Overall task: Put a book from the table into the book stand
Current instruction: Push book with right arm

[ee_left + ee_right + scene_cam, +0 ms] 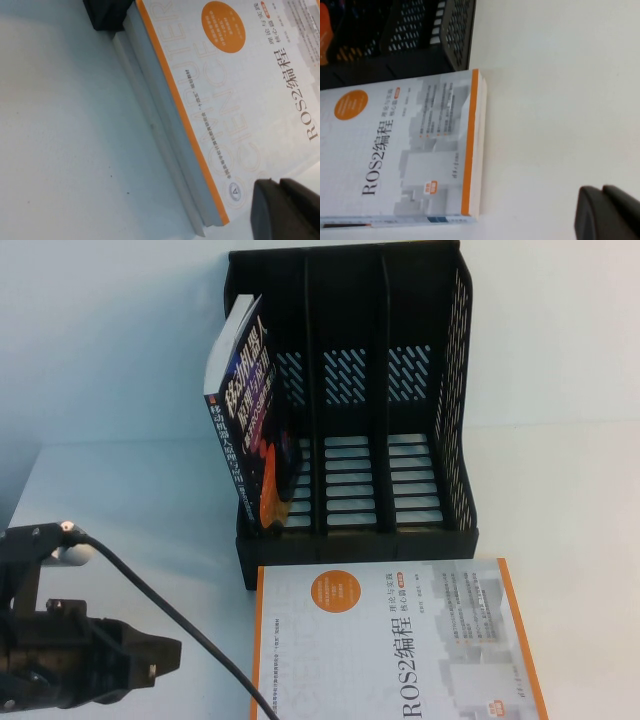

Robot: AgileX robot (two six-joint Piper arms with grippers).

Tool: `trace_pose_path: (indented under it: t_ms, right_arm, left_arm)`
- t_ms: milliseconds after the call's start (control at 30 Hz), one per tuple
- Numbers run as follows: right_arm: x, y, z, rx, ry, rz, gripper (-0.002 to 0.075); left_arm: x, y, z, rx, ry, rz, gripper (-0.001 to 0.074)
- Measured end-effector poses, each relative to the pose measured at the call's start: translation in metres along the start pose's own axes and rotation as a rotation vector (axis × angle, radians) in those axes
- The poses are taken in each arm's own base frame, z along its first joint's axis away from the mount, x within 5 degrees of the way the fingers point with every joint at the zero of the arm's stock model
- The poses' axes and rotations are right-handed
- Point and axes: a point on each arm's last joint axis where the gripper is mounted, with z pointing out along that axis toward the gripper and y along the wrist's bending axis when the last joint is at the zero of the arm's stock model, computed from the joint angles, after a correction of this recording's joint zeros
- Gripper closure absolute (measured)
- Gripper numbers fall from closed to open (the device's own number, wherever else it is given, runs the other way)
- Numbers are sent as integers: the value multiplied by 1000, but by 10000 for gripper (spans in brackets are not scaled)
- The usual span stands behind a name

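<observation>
Surface: white table (120, 500), plain wall behind.
Book (400, 640): flat, just right of the left gripper (150, 660), touching the stand (350, 390) front.
Left gripper: low, beside the spine; closed.
Right gripper (607, 215): off the book's outer edge; likewise closed, unseen from above.
Advice: grip both long edges, stand it upright, use an empty slot.
Wrist-only detail: page thickness.

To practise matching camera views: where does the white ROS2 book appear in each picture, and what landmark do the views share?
High view: white ROS2 book bottom centre, before the black book stand.
Left wrist view: upper right.
Right wrist view: left half.
Shared landmark: its orange circle.
</observation>
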Motion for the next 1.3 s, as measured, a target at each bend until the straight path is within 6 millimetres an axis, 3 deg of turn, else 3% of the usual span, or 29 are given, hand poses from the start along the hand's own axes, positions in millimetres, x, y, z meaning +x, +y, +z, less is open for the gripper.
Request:
trace_pose_path:
  t_ms: [200,367,700,900,1300]
  right_arm:
    - [-5,1,33,2,209,29,727]
    - [-11,2,73,-28,343,57,727]
    - [-41,4,148,-54,502,46,727]
    - [-29,6,184,-48,624,20,727]
    - [-15,30,222,-71,682,-42,727]
  left_arm:
    - [-1,0,0,-3,-4,5,738]
    - [-4,5,0,-54,-34,22,738]
    - [4,16,-2,-178,64,127,738]
    - [6,17,-2,-184,78,116,738]
    - [5,17,-2,-184,77,110,738]
